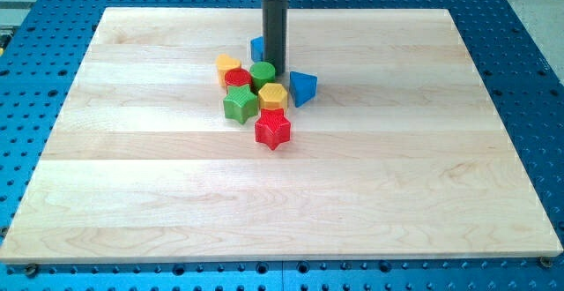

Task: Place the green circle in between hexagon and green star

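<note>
Green circle point(262, 70) sits in the cluster on the worktop point(132, 194), touching the yellow hexagon point(272, 96) at its 5 o'clock, green star point(240, 105) at 7. It looks light, rigid and slippery, so push its upper edge; my tip point(275, 72) stands at its 1 o'clock, and no claw exists to report.

My dark rod point(274, 22) is cut off by the view's top edge, so its mount shows only in part. My tip point(274, 72) sits just behind the green round block point(263, 70), and whether the two touch cannot be told. A blue block point(256, 48) to the view's left of my rod is largely hidden by it; its shape cannot be made out. The red round block point(237, 78), left of my tip, is partly covered by the green star-shaped block point(240, 105).
</note>
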Motion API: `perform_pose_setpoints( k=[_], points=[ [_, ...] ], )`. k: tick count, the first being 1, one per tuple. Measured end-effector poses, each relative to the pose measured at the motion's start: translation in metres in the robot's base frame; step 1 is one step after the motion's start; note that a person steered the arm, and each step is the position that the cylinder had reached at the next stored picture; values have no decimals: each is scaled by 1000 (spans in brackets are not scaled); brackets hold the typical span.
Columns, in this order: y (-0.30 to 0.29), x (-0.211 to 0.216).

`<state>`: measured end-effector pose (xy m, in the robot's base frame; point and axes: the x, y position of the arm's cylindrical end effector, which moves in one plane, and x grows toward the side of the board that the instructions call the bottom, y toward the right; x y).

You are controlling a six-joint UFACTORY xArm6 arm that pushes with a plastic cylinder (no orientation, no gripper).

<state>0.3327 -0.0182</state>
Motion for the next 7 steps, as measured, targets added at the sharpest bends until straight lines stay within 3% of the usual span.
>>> perform_pose_setpoints(
  k=[2,4,7],
  points=[
    [-4,-5],
    [47,-5],
    [3,-5]
  ],
)
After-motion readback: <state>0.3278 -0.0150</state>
